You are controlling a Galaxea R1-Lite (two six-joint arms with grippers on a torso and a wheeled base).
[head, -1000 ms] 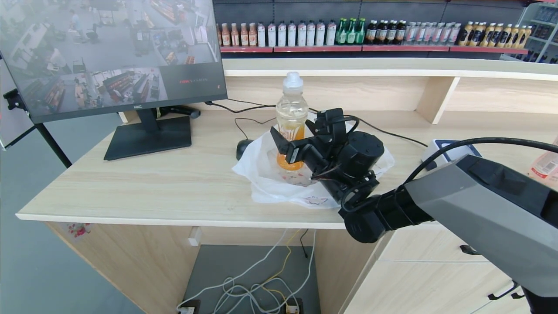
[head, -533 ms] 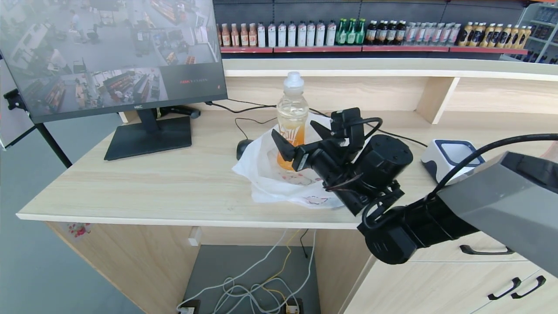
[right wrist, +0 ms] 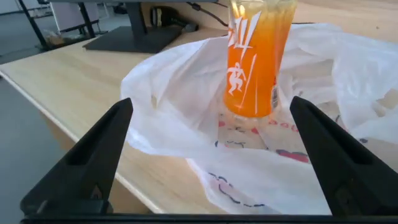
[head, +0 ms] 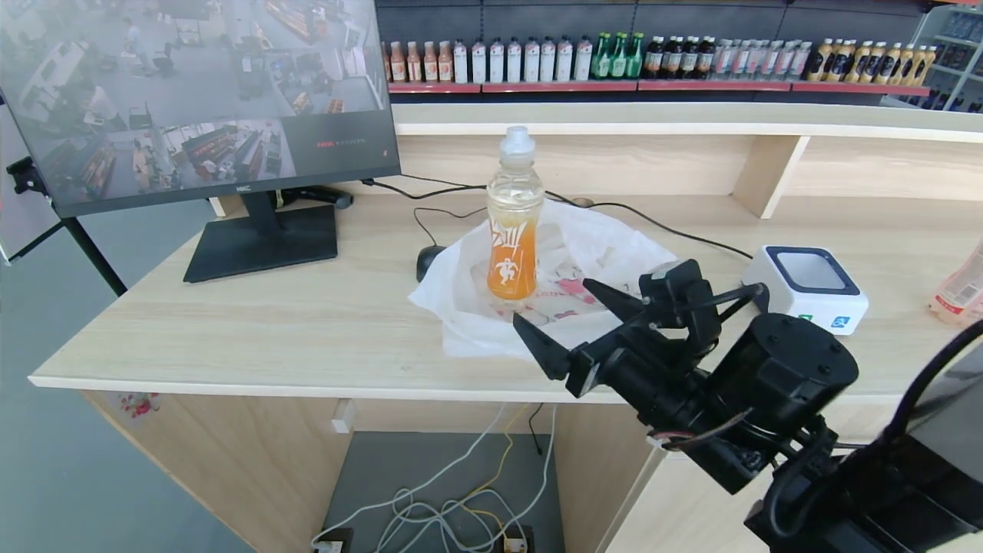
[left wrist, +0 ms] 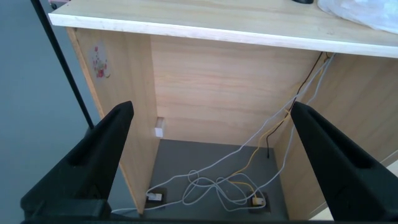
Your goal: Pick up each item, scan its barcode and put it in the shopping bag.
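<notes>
An orange drink bottle (head: 513, 230) with a white cap stands upright on the crumpled white shopping bag (head: 591, 246) in the middle of the counter. My right gripper (head: 557, 307) hangs open at the counter's front edge, in front of the bottle and a little to its right, with nothing between its fingers. The right wrist view faces the bottle (right wrist: 258, 59) and the bag (right wrist: 180, 99) past the open right gripper (right wrist: 211, 155). My left gripper (left wrist: 211, 162) is open and low, in front of the counter's underside. The white barcode scanner (head: 806, 286) sits right of the bag.
A monitor (head: 192, 100) on its stand fills the counter's back left, with a black mouse (head: 428, 261) and cables beside the bag. Another bottle (head: 960, 292) lies at the far right edge. Loose cables (left wrist: 230, 180) hang under the counter. A raised shelf runs along the back.
My right gripper, which straddled the bottle a second ago, has drawn back toward the front edge and to the right. The bottle stays standing on the bag. The scanner is now uncovered.
</notes>
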